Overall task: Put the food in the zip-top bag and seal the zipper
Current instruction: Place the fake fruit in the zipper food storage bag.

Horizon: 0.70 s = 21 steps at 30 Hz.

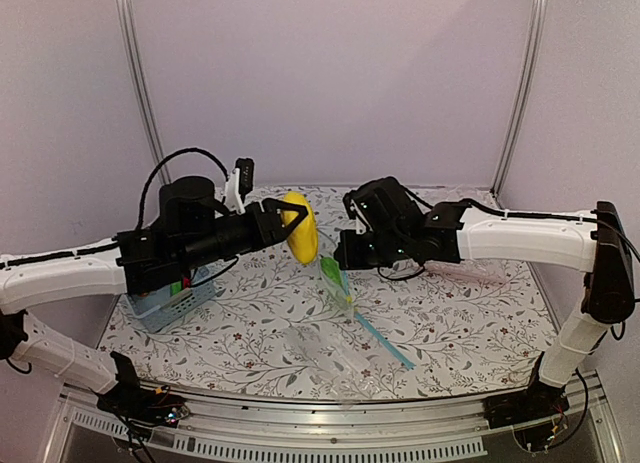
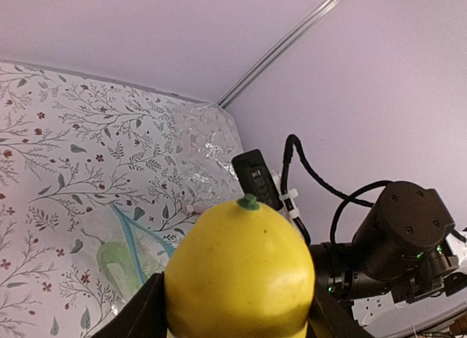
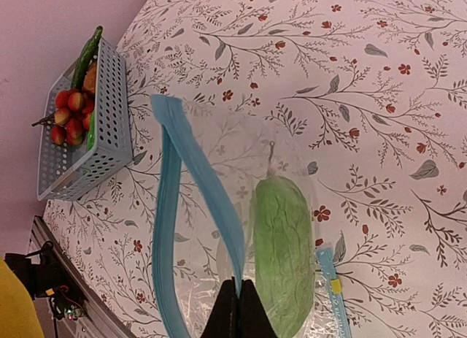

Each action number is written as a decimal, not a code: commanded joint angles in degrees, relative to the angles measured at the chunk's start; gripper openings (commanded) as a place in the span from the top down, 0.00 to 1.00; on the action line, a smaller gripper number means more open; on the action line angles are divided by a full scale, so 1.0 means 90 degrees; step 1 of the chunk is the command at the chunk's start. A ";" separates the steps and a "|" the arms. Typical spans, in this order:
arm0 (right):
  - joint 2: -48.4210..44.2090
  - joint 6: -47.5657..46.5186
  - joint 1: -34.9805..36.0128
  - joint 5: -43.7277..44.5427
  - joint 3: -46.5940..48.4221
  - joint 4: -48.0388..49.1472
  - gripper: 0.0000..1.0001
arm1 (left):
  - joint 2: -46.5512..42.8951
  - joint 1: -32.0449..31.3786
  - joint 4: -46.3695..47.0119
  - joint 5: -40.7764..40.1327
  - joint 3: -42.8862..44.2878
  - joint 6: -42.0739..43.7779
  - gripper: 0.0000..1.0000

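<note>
Yellow piece (image 1: 300,231) held up beside the open bag (image 1: 340,288); green piece (image 3: 281,258) lies inside.

Loading is about half done, by my reading. The left gripper (image 1: 290,227) is clamped on the yellow piece and holds it above the middle of the table (image 1: 480,323), just left of the bag. The right gripper (image 3: 237,309) is pinched tight on one lip of the zipper (image 3: 197,177). The other lip bows away from it, so the mouth gapes. The next move calls for bringing the yellow piece over that gap and down past both blue lips before letting go, without knocking the pinched lip free. Sealing has to wait until then. A larger bag (image 1: 340,358) lies toward the table's near edge, and a basket (image 1: 165,305) stands at its left edge.
</note>
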 commanded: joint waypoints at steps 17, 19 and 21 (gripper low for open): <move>-0.0189 0.0704 0.0107 -0.0252 0.0296 0.0325 1.00 | 0.1284 -0.0851 0.2846 -0.2245 -0.0538 0.0967 0.56; -0.0191 0.0766 0.0106 -0.0292 0.0288 0.0379 1.00 | 0.1369 -0.0868 0.2870 -0.2274 -0.0578 0.0937 0.56; -0.0191 0.0816 0.0112 -0.0305 0.0280 0.0418 1.00 | 0.1422 -0.0891 0.2841 -0.2341 -0.0605 0.0945 0.56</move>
